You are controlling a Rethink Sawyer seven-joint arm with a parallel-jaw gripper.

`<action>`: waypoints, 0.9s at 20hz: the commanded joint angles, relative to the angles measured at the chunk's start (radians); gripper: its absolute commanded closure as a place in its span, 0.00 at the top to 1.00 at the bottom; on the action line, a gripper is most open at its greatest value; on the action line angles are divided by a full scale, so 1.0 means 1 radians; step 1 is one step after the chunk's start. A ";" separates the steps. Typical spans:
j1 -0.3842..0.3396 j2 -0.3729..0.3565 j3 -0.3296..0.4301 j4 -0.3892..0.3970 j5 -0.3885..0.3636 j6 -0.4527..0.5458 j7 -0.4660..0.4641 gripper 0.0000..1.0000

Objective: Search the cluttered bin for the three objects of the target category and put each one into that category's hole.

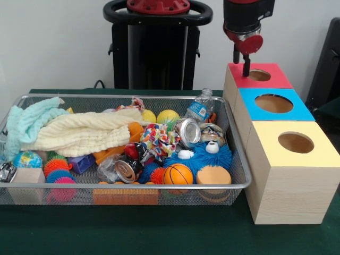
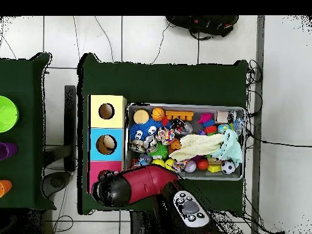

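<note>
The wire mesh bin (image 1: 133, 186) is full of clutter; it also shows in the overhead view (image 2: 183, 106). No yellow duck shows plainly in it. An orange-yellow soft shape (image 1: 135, 130) lies half under a cream cloth, and I cannot tell what it is. The red-topped box (image 1: 276, 81) stands at the far right with its round hole (image 1: 260, 75). My gripper (image 1: 241, 66) hangs just above the left part of the red top, beside the hole, open with nothing in it. In the overhead view the arm (image 2: 140, 183) covers most of the red top (image 2: 95, 167).
The blue-topped box (image 1: 300, 110) and the yellow-topped box (image 1: 321, 154) stand in line nearer the camera. The bin holds a cream cloth (image 1: 85, 133), a mint cloth (image 1: 26, 125), two yellow balls (image 1: 168, 117), a basketball (image 1: 178, 173), a blue fuzzy toy (image 1: 204, 158), cans (image 1: 187, 132) and a bottle (image 1: 199, 109).
</note>
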 commanded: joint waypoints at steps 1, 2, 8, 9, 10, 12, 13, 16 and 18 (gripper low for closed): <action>-0.047 0.005 -0.022 -0.066 -0.039 0.001 -0.116 1.00; -0.050 0.008 -0.017 -0.061 -0.035 -0.009 -0.112 1.00; -0.057 0.004 -0.002 -0.044 -0.018 -0.038 -0.092 1.00; -0.057 0.003 -0.003 -0.042 -0.022 -0.044 -0.091 1.00; -0.061 0.004 -0.002 -0.038 -0.022 -0.051 -0.091 1.00; -0.051 0.005 -0.025 -0.047 -0.056 -0.054 -0.095 1.00; -0.046 0.007 -0.039 -0.054 -0.076 -0.056 -0.097 1.00; -0.045 0.027 -0.087 -0.060 -0.166 -0.092 -0.113 1.00; -0.048 0.043 -0.119 -0.053 -0.242 -0.149 -0.117 1.00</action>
